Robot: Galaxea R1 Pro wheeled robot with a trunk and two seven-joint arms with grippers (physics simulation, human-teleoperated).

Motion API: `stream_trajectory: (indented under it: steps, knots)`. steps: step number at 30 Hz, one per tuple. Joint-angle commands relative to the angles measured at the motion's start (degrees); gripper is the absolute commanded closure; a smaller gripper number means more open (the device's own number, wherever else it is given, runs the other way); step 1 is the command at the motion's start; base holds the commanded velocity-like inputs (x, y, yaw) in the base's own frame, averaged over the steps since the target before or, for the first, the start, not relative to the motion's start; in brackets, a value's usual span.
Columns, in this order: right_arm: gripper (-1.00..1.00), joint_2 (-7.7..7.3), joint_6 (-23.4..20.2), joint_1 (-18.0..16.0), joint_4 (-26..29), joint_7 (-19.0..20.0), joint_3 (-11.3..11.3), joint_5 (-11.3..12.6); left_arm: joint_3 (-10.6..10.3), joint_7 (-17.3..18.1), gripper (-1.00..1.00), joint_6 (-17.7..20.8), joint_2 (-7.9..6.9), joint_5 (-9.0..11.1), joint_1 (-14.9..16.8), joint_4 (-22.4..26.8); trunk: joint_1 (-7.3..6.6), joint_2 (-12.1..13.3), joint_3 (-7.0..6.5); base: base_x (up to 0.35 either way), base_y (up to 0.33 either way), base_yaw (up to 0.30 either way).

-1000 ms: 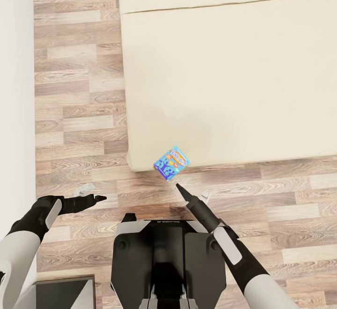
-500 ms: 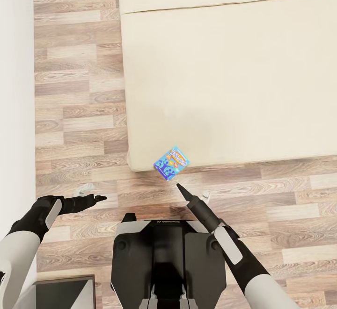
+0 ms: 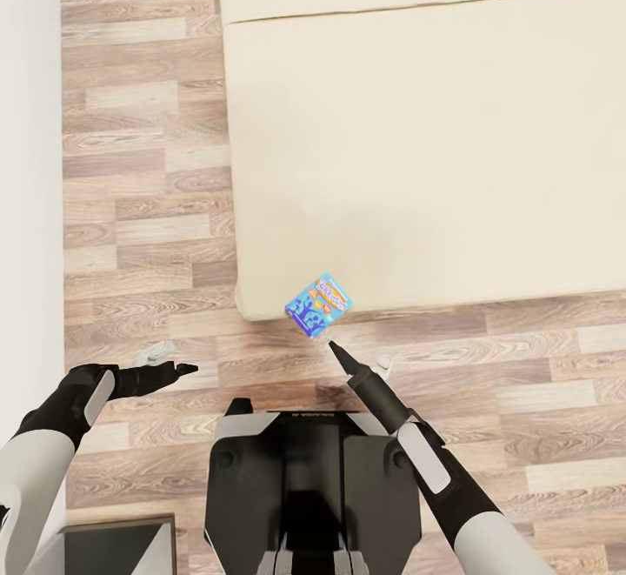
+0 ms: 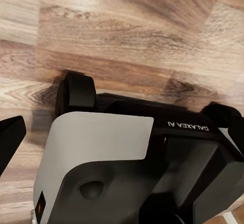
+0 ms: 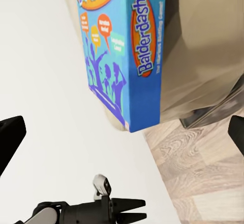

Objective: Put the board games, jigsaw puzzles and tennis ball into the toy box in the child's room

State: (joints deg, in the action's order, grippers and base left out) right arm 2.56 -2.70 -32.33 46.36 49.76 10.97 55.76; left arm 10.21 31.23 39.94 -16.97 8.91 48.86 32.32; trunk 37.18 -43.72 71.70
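Observation:
A small blue board game (image 3: pixel 318 303), printed "Balderdash", lies at the near left corner of the beige bed (image 3: pixel 435 166), overhanging its edge. My right gripper (image 3: pixel 331 345) points at it from just short of the corner, a little apart from the box. In the right wrist view the board game (image 5: pixel 122 46) fills the space ahead and the gripper's (image 5: pixel 123 135) fingertips (image 5: pixel 10 137) stand wide apart, open and empty. My left gripper (image 3: pixel 184 370) hangs open over the wood floor, well left of the box, holding nothing.
A white wall (image 3: pixel 26 123) runs along the left, with a strip of plank floor (image 3: pixel 148 166) between it and the bed. My own dark base (image 3: pixel 304 471) sits just below the bed corner. A dark flat object (image 3: pixel 122 540) lies at the bottom left.

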Motion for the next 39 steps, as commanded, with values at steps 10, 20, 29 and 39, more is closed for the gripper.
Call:
stream_trajectory:
  steps: [10,20,29,39]
  knots:
    - [-1.0,-0.1,-0.36,-0.02,-0.06,0.19,0.19,0.55,0.16,0.05,-1.0,0.41,0.01,0.23,0.0,0.02,1.34,-2.46,1.11,0.0,0.0,0.0]
    - [-1.0,-0.13,-0.99,-0.09,-0.18,0.16,0.53,0.54,0.16,0.07,-1.0,0.41,0.01,0.25,0.0,0.02,2.22,-4.07,1.83,0.0,0.0,0.0]
    - [-1.0,-0.1,-1.15,-0.11,-0.21,0.16,0.79,0.5,0.16,0.06,-1.0,0.41,0.01,0.3,0.0,0.02,2.22,-4.07,1.83,0.0,0.037,0.0]
    - [-1.0,-0.1,-1.23,-0.19,-0.21,0.16,0.81,0.49,0.16,0.05,-1.0,0.41,0.01,0.3,0.0,0.02,2.22,-4.07,1.83,0.0,0.091,0.0]
